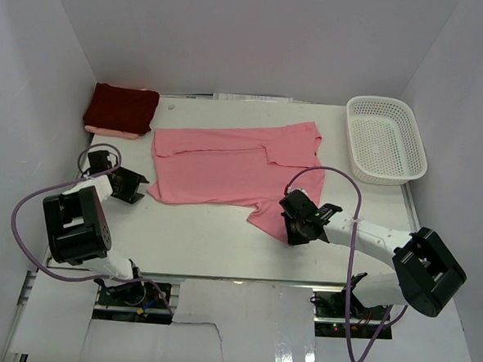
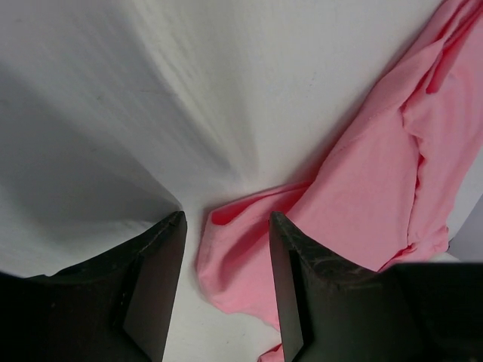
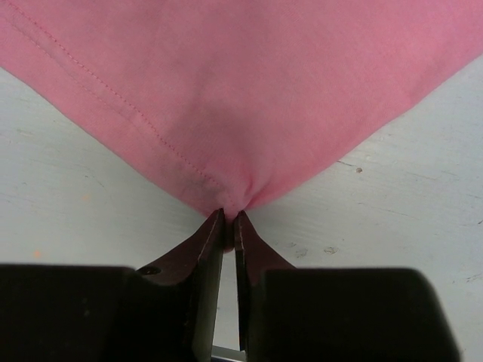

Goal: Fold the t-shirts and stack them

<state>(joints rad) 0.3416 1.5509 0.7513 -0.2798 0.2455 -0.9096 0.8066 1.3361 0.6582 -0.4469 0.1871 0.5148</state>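
Bearing pink t-shirt (image 1: pixel 226 168), white table (image 1: pixel 197 236) amid walls (image 1: pixel 250 34)

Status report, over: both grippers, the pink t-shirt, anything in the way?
Right gripper shut on pink t-shirt corner. Left gripper open at its near left corner. Maroon t-shirt folded, far left. Basket far right, out of the way.

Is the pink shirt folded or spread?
Mostly spread: pink shirt lies flat, one flap folded over; right gripper pinches its corner.

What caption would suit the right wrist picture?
Right gripper pinching a corner of the pink shirt, white table beneath.
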